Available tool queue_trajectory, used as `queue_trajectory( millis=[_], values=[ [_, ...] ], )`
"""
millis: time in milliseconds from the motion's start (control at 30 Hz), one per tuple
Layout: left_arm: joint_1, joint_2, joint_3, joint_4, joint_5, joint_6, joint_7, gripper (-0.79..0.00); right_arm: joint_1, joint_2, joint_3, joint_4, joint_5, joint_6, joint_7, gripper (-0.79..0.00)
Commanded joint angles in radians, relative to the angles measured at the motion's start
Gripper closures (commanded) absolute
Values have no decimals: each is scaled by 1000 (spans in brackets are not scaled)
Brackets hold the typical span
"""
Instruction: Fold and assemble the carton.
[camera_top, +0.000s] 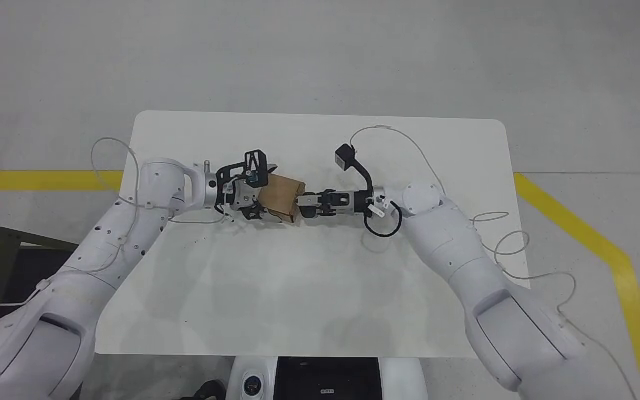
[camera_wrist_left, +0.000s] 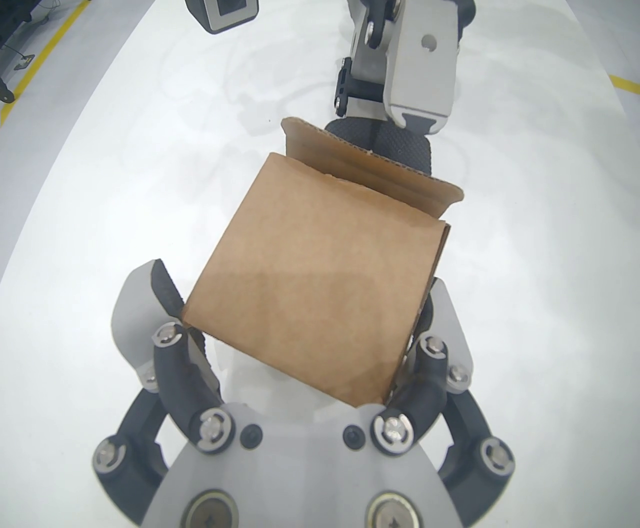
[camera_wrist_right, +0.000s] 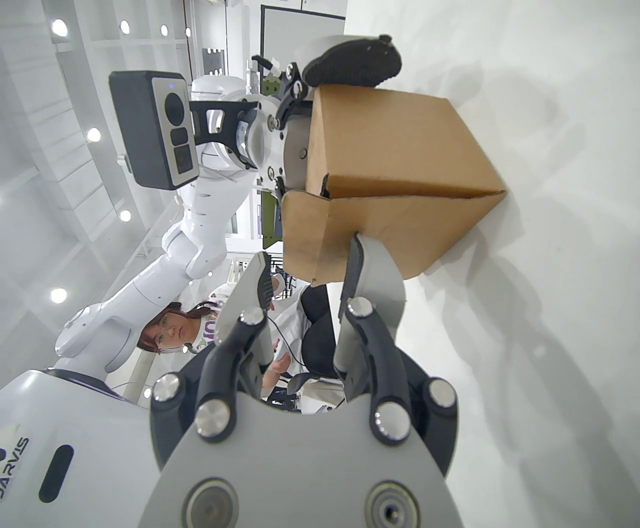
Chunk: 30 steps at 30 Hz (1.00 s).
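Between the wide-open pads of my left gripper (camera_wrist_left: 300, 292), the carton (camera_wrist_left: 320, 280) sits close to the table (camera_top: 320, 290), just left of centre in the top view. Its body is squared into a box, but one end flap (camera_wrist_right: 305, 235) stands unfolded. My right gripper (camera_wrist_right: 310, 255) is half-spread around that flap. I judge the flaps remain to be folded and tucked.

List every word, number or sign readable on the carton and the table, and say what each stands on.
None. The carton is plain brown cardboard on every face in view, and the white table carries no label, number or sign.
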Motion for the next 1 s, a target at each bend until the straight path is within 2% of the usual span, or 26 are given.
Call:
queue_trajectory(
  millis=[0,233,967],
  values=[
    [0,0,1,-1,-1,0,-1,-785,2,-1,-1,5,-8,2,1,-252],
    [-1,2,5,-3,1,0,0,-785,19,-5,-10,25,-60,18,-4,-234],
    [-7,-3,10,3,1,0,6,-785,48,-11,-11,37,-143,51,-12,-243]
  ],
)
